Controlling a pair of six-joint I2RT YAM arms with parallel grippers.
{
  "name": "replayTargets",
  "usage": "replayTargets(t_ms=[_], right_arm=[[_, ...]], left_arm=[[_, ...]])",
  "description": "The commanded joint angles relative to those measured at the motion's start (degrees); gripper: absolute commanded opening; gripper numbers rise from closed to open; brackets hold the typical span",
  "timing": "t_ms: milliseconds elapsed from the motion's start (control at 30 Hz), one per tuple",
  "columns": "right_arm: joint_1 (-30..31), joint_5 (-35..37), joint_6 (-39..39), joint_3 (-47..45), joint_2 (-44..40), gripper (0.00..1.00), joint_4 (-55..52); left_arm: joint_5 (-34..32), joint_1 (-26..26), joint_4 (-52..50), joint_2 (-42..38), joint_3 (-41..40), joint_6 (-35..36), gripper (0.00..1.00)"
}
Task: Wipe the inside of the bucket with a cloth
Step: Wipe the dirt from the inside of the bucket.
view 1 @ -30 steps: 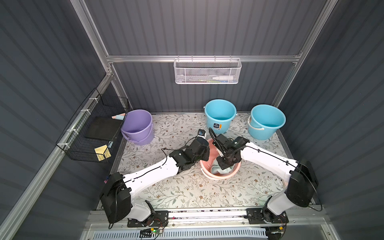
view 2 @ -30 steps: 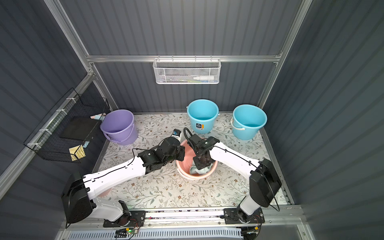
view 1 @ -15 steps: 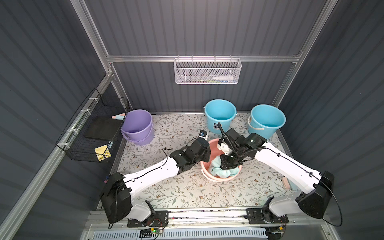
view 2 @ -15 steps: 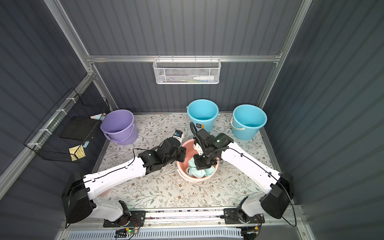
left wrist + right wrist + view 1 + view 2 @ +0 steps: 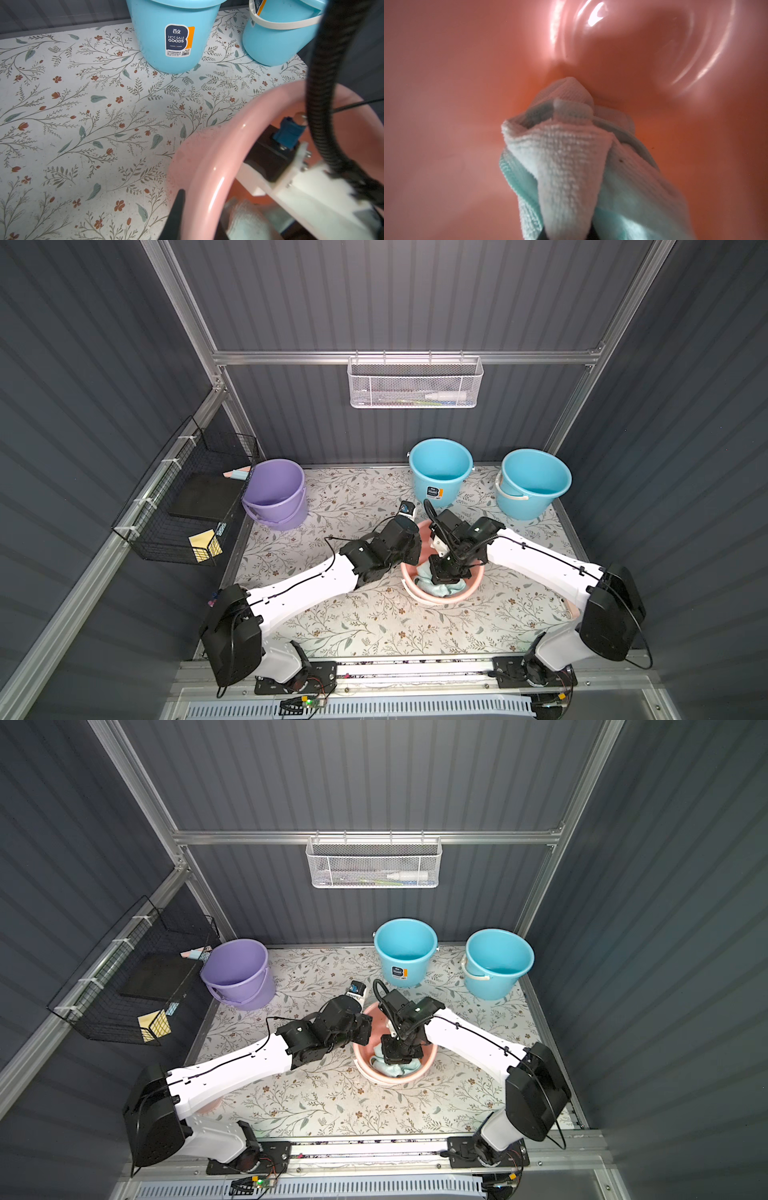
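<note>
**Top views.** The bucket [image 5: 455, 596], pink and upright, stands near the centre of the floral desk [image 5: 353, 614]. Two blue buckets [image 5: 436, 489] [image 5: 534, 493] stand at 12 and 2 o'clock, and a purple bucket [image 5: 276, 499] at 10 o'clock. The left arm enters from 7 o'clock. Its left end effector [image 5: 361, 1032] meets the bucket at the 9 o'clock rim, and the wrist body hides its jaws in both top views. The right arm enters from 4 o'clock and bends down into the bucket. The right end effector [image 5: 446, 572] is inside it, on the pale teal cloth [image 5: 445, 589]. The cloth lies bunched against the bucket's 6 o'clock wall.

**Left wrist view.** The left end effector [image 5: 197, 220] is clamped across the bucket's rim [image 5: 207, 166]. One dark finger [image 5: 176, 209] lies against the outside of the rim, and its partner shows only dimly inside. The cloth [image 5: 247, 224] is a blur within the bucket. Both blue buckets stand beyond, apart from it.

**Right wrist view.** The right end effector [image 5: 566, 234] is closed on the cloth [image 5: 566, 155]. The cloth's folded tip touches the glossy inner surface of the bucket [image 5: 446, 83].
</note>
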Motion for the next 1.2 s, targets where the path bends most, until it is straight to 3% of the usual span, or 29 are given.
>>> replayTargets(t_ms=[0, 267, 433, 800, 1167], right_arm=[[-0.03, 9.25, 3.83, -2.01, 1.94, 0.0, 3.81], [0.45, 18.08, 7.16, -5.3, 6.29, 0.0, 12.71], [0.87, 20.79, 7.48, -4.81, 6.7, 0.0, 12.22], [0.82, 11.18, 6.5, -0.92, -5.7, 0.0, 0.11], [0.67, 1.07, 10.5, 1.77, -14.62, 0.0, -3.11]], left_arm=[[0.66, -0.27, 1.82, -0.25, 1.83, 0.41, 0.0], [1.24, -0.23, 2.24, -0.07, 1.61, 0.53, 0.0], [0.45, -0.32, 2.15, -1.15, 1.48, 0.49, 0.0], [-0.02, -0.34, 2.94, -1.32, 1.17, 0.76, 0.0], [0.25, -0.29, 4.36, -0.55, 0.49, 0.88, 0.0]])
